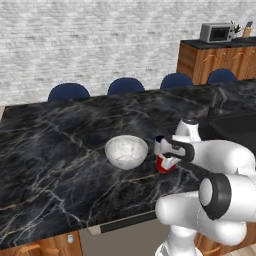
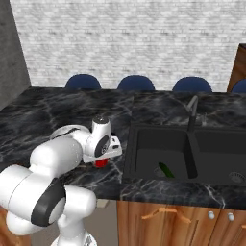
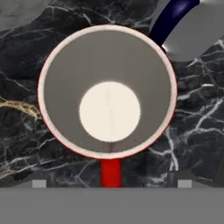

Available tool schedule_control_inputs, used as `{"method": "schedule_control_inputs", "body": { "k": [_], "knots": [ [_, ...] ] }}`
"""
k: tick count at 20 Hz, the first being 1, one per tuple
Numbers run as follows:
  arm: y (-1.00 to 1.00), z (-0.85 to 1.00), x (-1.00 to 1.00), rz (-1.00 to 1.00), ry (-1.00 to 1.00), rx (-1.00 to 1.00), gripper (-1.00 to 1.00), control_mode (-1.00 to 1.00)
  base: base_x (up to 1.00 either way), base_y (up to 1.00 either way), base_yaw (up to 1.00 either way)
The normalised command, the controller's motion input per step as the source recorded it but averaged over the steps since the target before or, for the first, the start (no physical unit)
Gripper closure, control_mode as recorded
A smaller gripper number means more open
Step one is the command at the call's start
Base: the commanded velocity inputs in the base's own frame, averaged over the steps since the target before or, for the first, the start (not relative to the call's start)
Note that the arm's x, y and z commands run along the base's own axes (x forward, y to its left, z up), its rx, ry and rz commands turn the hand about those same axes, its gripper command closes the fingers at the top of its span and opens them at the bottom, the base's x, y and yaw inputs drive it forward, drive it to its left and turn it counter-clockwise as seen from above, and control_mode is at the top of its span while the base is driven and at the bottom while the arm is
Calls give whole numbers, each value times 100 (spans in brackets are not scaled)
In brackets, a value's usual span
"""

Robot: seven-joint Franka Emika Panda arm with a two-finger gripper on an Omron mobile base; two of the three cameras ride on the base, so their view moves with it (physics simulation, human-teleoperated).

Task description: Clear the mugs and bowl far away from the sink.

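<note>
Red mug (image 3: pixel 107 92) is sitting upright on the black marble counter (image 1: pixel 55 145), its pale inside facing up into the hand view, handle pointing toward the gripper (image 3: pixel 111 183). Jaws are standing fully open just above the mug, holding nothing. White mug with navy inside (image 3: pixel 183 26) is sitting just beside the red one. White bowl (image 1: pixel 126 151) is resting near them. Black sink (image 2: pixel 185 153) is lying off to the right.

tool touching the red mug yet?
Apart. The hand view looks straight down into the red mug; both fingertips sit outside its rim with counter showing between, handle centred between them.
</note>
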Motion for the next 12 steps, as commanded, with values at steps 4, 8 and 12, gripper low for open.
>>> {"method": "schedule_control_inputs", "body": {
  "k": [4,8,12],
  "knots": [
    [0,-15,23,0,3,0,-100,-100,0,0,0],
    [0,-8,1,0,0,1,100,-100,0,0,0],
    [0,-5,0,0,0,1,100,-100,0,0,0]
  ]
}}
